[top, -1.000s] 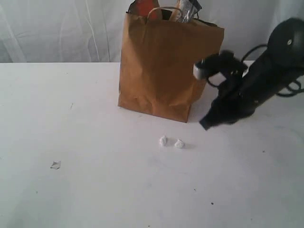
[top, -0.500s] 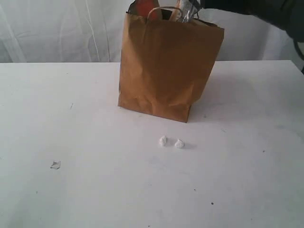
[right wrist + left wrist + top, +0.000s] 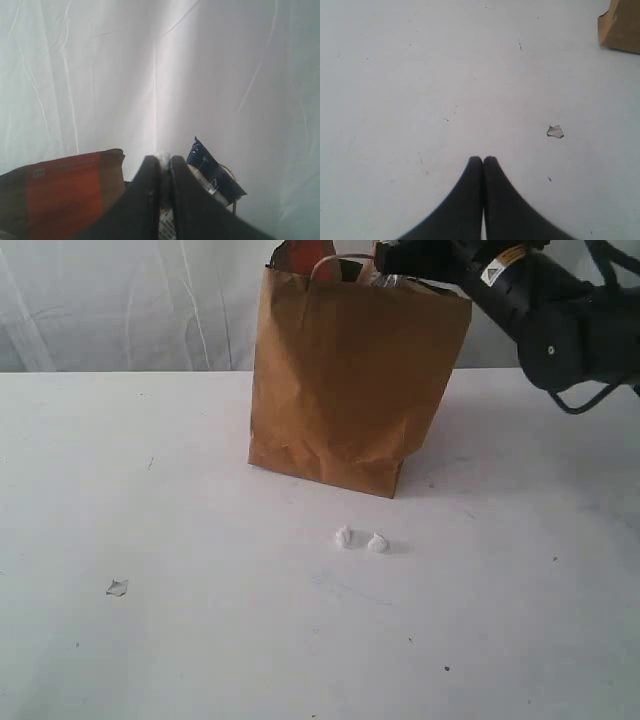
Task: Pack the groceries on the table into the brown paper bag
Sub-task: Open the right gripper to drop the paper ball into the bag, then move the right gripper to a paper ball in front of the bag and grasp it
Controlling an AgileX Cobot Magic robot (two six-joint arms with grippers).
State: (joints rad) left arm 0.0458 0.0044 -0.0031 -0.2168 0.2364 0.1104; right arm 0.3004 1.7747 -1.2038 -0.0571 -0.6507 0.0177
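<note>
Groceries, a brown pouch with orange mark (image 3: 65, 185) and a long dark-blue-and-white packet (image 3: 214, 172), were seen flanking the right claw (image 3: 161, 161), pressed together at the mouth of the kraft-brown paper bag (image 3: 345, 380); the left claw (image 3: 483, 161), likewise closed, was held over the white tabletop (image 3: 420, 75).

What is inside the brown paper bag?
Two things poke out of the top of the bag: a brown pouch with an orange mark and a dark-blue packet. Whatever lies deeper is hidden by the paper walls.
</note>
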